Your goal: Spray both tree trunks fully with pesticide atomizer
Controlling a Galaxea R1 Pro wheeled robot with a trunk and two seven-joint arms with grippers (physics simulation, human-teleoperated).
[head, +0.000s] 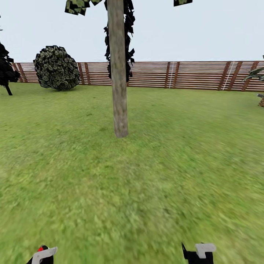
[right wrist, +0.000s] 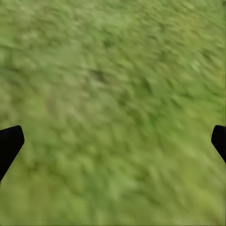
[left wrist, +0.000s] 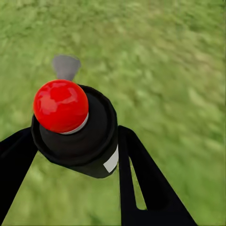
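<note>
Left gripper (left wrist: 75,155) clamps the dark, red-topped spray bottle (left wrist: 77,129) between its fingers. Right gripper (right wrist: 113,141) is spread wide over grass (head: 183,165). A pale tree trunk (head: 118,73) stands at twelve o'clock, well apart.

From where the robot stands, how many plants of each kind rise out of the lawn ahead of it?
Pale-trunked trees: 1
Round bushes: 1
Near-black trees, one behind the pale trunk, one at the left edge: 2
Spiky plants at the right edge: 1
Total: 5
</note>
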